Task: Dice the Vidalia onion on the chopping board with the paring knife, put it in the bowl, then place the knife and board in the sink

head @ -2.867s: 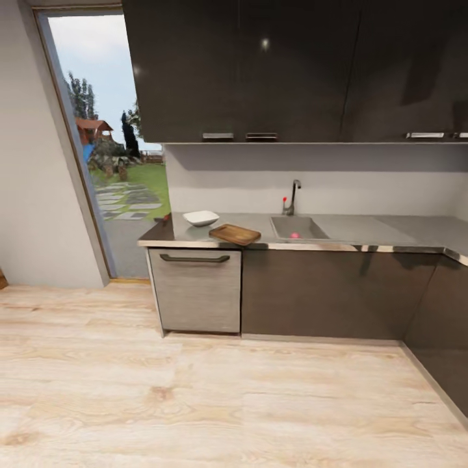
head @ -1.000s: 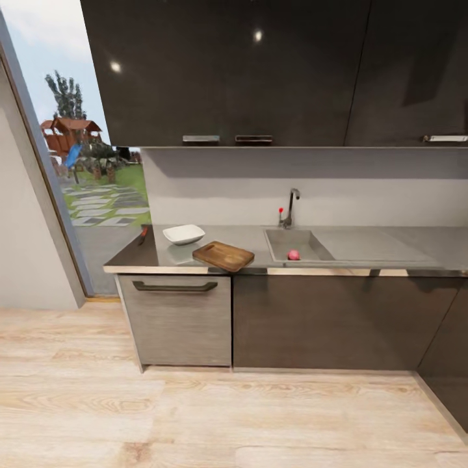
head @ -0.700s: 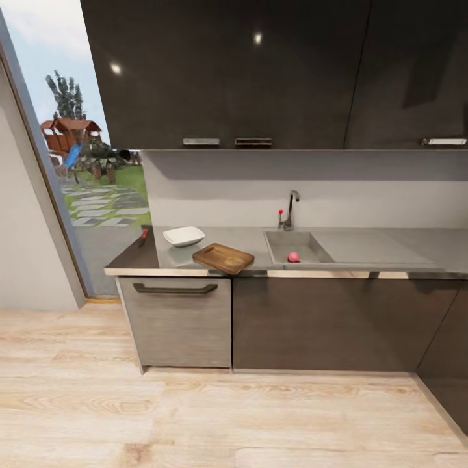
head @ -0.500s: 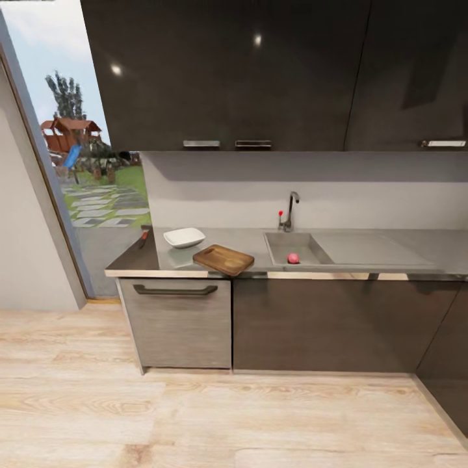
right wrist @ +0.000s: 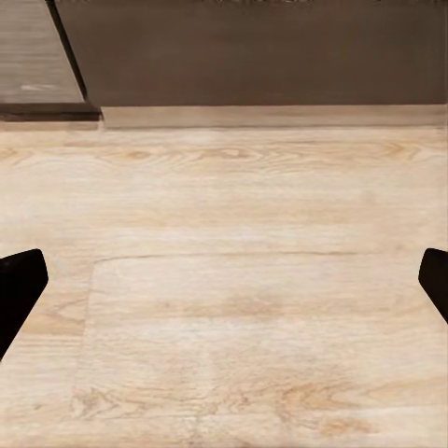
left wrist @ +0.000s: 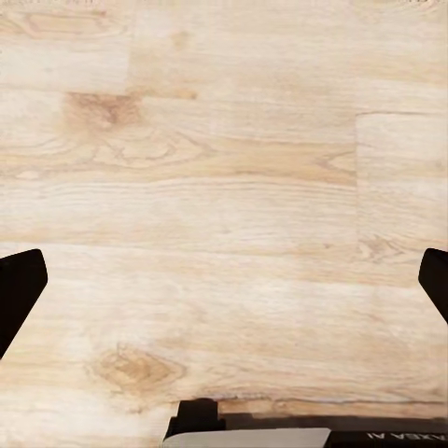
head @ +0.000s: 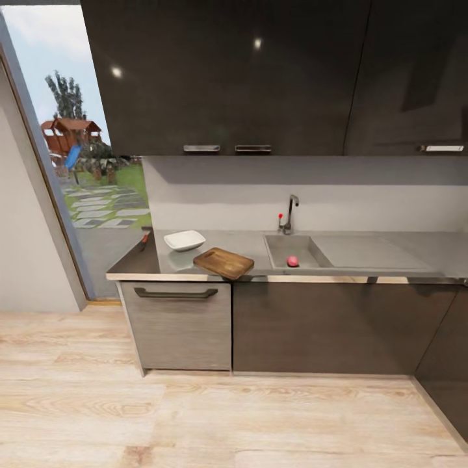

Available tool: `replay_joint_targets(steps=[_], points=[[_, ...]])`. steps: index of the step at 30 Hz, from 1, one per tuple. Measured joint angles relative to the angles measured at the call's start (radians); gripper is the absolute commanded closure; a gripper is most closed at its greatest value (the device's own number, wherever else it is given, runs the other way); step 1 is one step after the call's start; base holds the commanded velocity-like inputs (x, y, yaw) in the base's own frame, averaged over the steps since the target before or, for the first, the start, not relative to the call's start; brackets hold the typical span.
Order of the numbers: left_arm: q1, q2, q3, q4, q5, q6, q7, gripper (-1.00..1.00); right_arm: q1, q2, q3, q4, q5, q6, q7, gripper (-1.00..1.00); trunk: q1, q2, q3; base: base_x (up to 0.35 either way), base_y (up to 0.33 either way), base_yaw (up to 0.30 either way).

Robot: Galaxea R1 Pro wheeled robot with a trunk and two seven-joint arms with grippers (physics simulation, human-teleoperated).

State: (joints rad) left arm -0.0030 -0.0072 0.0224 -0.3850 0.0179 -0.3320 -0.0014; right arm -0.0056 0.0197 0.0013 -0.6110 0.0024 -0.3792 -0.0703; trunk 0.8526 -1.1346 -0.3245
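Pale wooden floor (head: 214, 416) runs wide and bare from where the robot stands up to the dark cabinet fronts (head: 325, 328), so open room for moving lies ahead. At ten o'clock a tall glass door (head: 71, 162) looks out on a garden. Overhead, black wall cabinets (head: 260, 71) hang above the grey countertop (head: 247, 244), whose front edge runs straight across the view and turns toward the robot at the far three o'clock side.

On the countertop the sink (head: 276, 244) sits at about one o'clock, with the tap (head: 290, 213) behind it. The onion (head: 293, 260) lies inside the basin, close to its front wall. At twelve o'clock the chopping board (head: 223, 262) rests askew, one corner jutting past the counter's front edge. Behind it and apart from it stands the bowl (head: 184, 240). The knife (head: 143, 239) lies at the counter's end nearest the door, well apart from the board; only its reddish handle is clear.

Both arms hang low, wrists aimed at the floor. The left gripper (left wrist: 224, 285) has its fingers spread wide with nothing between them, bare planks beneath. The right gripper (right wrist: 224, 285) is spread just as wide and holds nothing, above floorboards that meet the cabinet plinth (right wrist: 271, 116).
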Motion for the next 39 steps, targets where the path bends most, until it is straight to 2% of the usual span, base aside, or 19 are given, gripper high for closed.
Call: replay_joint_targets(steps=[39], points=[[0.000,0.002,0.001,0.000,-0.001,0.000,0.000,-1.00,0.000,0.000,0.001,0.000,0.000,0.000,0.000,-1.00,-0.150,0.273,0.122,0.000,0.000,0.000]])
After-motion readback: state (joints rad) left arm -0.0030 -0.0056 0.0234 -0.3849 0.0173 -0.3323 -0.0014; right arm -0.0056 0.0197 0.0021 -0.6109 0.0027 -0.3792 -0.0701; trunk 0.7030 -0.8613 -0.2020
